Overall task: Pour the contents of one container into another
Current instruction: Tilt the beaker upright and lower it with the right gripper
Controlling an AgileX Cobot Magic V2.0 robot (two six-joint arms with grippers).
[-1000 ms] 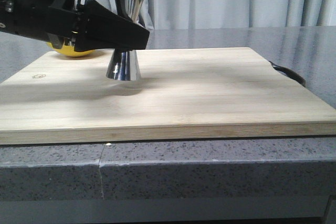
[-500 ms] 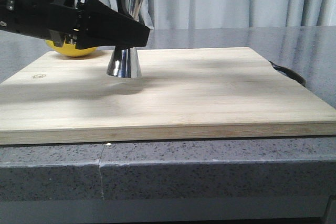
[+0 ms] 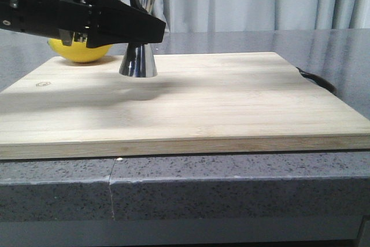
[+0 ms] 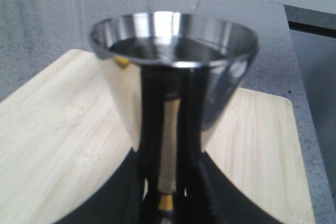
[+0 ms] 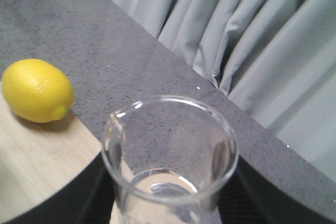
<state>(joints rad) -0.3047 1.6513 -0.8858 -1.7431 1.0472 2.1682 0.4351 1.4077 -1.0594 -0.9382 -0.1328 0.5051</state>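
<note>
The steel jigger (image 3: 138,62) hangs upright just above the wooden board (image 3: 231,102), its shadow below it. My left gripper (image 3: 145,27) is shut on its narrow waist, reaching in from the left. In the left wrist view the jigger's (image 4: 173,77) open top cone fills the middle, with the black fingers (image 4: 123,195) on either side of the gold waist. My right gripper (image 5: 170,205) is shut on the clear glass beaker (image 5: 168,150), which stands upright with a little clear liquid at the bottom. That gripper and the beaker are out of the front view.
A yellow lemon (image 3: 81,50) lies at the board's far left corner, behind my left gripper, also seen as the lemon (image 5: 37,90). A dark curved object (image 3: 317,79) sits off the board's right edge. Grey curtains hang behind the stone counter (image 3: 231,189).
My left gripper has lifted the jigger a little off the board. My right gripper, seen at the top of the front view earlier, has moved sideways out of it.
</note>
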